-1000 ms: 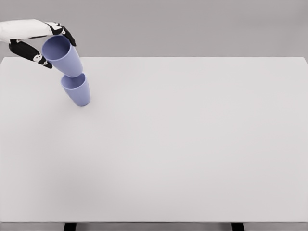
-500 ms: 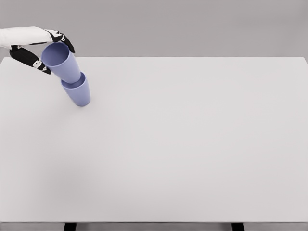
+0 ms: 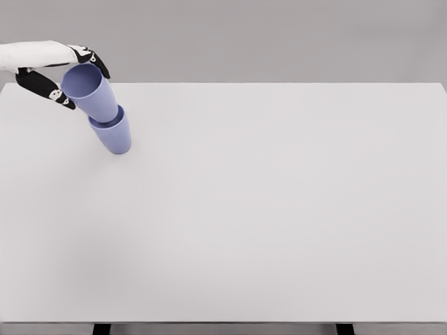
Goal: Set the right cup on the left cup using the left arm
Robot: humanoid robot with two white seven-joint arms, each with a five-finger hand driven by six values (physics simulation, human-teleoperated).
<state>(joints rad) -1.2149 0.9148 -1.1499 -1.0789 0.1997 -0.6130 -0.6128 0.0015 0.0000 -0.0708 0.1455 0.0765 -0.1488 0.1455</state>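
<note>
Upper cup point(image 3: 92, 91) nested in lower cup point(image 3: 113, 134), left robot hand point(image 3: 57, 70) gripping

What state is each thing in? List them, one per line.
Upper lavender plastic cup: tilted, base nested in the cup below, gripped at the rim.
Lower lavender plastic cup: standing on the white table, holding the upper cup.
Left hand: shut on the upper cup.

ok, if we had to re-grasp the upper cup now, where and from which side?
Probably at the rim end of the upper cup, from the upper left, where the left hand already holds it. It leans left with its wide mouth free, and its base is nested in the lower cup, so the lower wall is covered. A side wrap just under the rim suits the taper.
</note>
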